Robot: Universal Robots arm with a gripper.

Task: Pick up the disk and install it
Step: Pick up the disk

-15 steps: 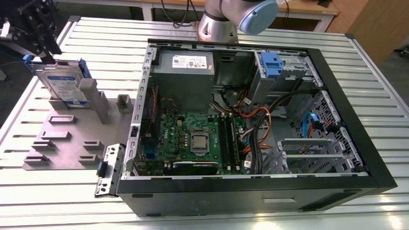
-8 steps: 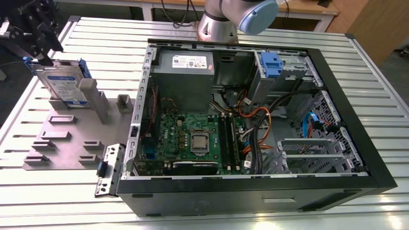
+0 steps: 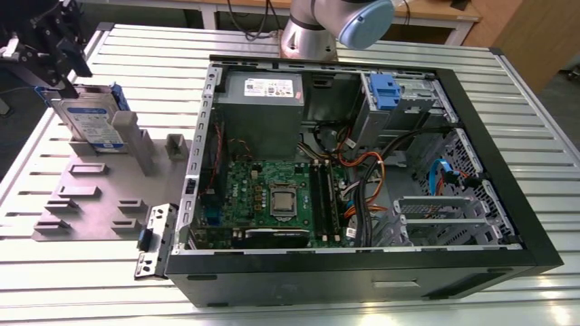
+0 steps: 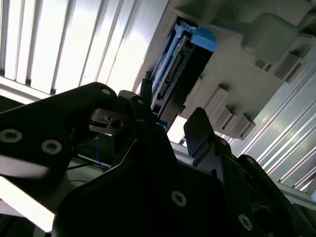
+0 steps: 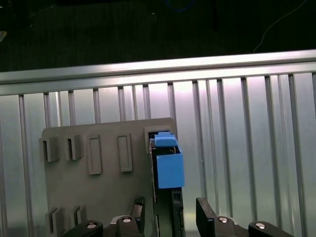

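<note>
On my exterior view, the slatted metal table (image 3: pixel 81 272) carries everything. The biggest thing on it is the open computer case (image 3: pixel 363 278), lying on its side towards the exterior view's right. Inside it I see the grey power-supply box (image 3: pixel 263 102), with the green motherboard (image 3: pixel 272 197) below it.

On the exterior view's left, just beside the case, a flat grey fixture plate (image 3: pixel 91 197) with raised slots lies on the table. The disk (image 3: pixel 86 125) stands upright on edge in a slot at the plate's far end, well apart from the case, with its label facing the camera.

The gripper (image 3: pixel 62 81) hangs at the disk's upper corner. In both wrist views, I see the gripper (image 5: pixel 170 210) spread apart and straddling the disk (image 5: pixel 170 170). One black finger sits on either side of the blue-bracketed edge, with a sliver of gap at each side, so nothing is clamped. The second wrist view shows the same straddle, the gripper (image 4: pixel 170 121) around the end of the disk (image 4: pixel 173 74).
</note>
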